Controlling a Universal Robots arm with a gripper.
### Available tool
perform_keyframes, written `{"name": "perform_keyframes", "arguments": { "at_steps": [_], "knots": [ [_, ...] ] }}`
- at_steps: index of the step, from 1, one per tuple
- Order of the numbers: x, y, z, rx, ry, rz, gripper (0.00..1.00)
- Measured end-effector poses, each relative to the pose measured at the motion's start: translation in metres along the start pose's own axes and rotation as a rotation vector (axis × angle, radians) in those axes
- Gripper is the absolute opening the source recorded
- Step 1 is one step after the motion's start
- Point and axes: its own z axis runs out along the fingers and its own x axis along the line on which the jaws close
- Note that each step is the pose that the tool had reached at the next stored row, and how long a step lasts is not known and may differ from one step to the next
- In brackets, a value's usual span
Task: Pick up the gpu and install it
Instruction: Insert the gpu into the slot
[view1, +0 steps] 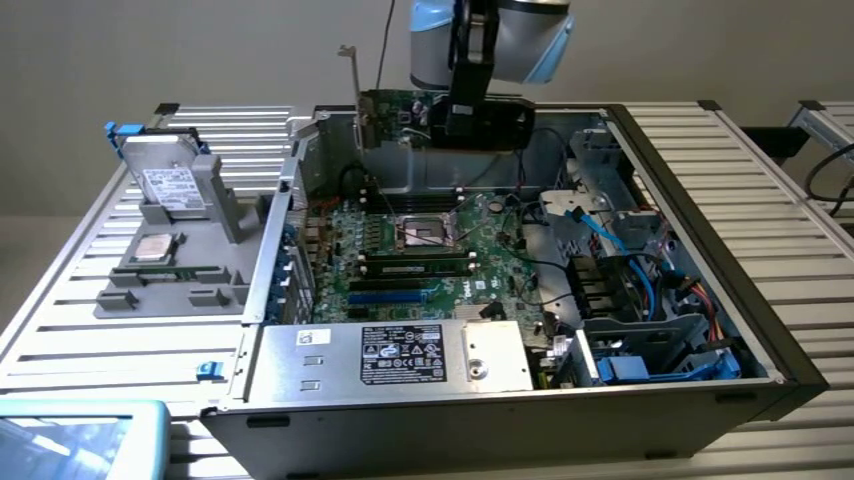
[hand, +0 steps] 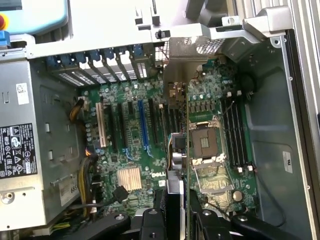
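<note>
In the exterior view, the gripper (view1: 461, 118) hangs from the arm (view1: 487, 40) over the far end of the open computer case (view1: 727, 255). It is clamped on the gpu (view1: 398, 112), which is held on edge in the air, above the motherboard (view1: 344, 240) and clear of it. The card's green board shows at the exterior view's left and its black cooler covers the part toward the right. Its silver bracket (view1: 351, 75) rises at the left end, above the case's rim.

Below the card we see the CPU socket (view1: 430, 228), and nearer the camera a memory stick (view1: 416, 266) seated in its slot. The power supply (view1: 387, 355) fills the near end of the case. Blue cables (view1: 601, 225) cross the bay on the exterior view's right. Outside the case, on the exterior view's left, a hard drive (view1: 171, 185) stands in a grey holder on the slatted table (view1: 747, 160).

In the wrist view, we look down the gpu (hand: 176, 150) edge-on. The black fingers (hand: 151, 222) press on either face, so the gripper (hand: 177, 220) is grasping the card. The perforated bracket (hand: 192, 45) sits at the far end, close to the case's rear wall. Beneath it lies the motherboard (hand: 120, 150). The blue expansion slot (hand: 143, 125) is on one side of the card's edge and the CPU socket (hand: 206, 142) on the other, with the empty memory slots (hand: 235, 135) beyond that. A gold heatsink (hand: 129, 178) sits near the fingers.
</note>
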Motion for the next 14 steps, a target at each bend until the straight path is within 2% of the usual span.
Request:
{"name": "perform_keyframes", "arguments": {
  "at_steps": [8, 12, 14],
  "knots": [
    [0.001, 0.0022, 0.0115, -0.0018, 0.0037, -0.084, 0.28],
    [0.001, 0.0055, 0.0179, -0.0026, 0.0055, -0.116, 0.28],
    [0.002, 0.0099, 0.0204, -0.0027, 0.0078, -0.126, 0.28]
  ]
}}
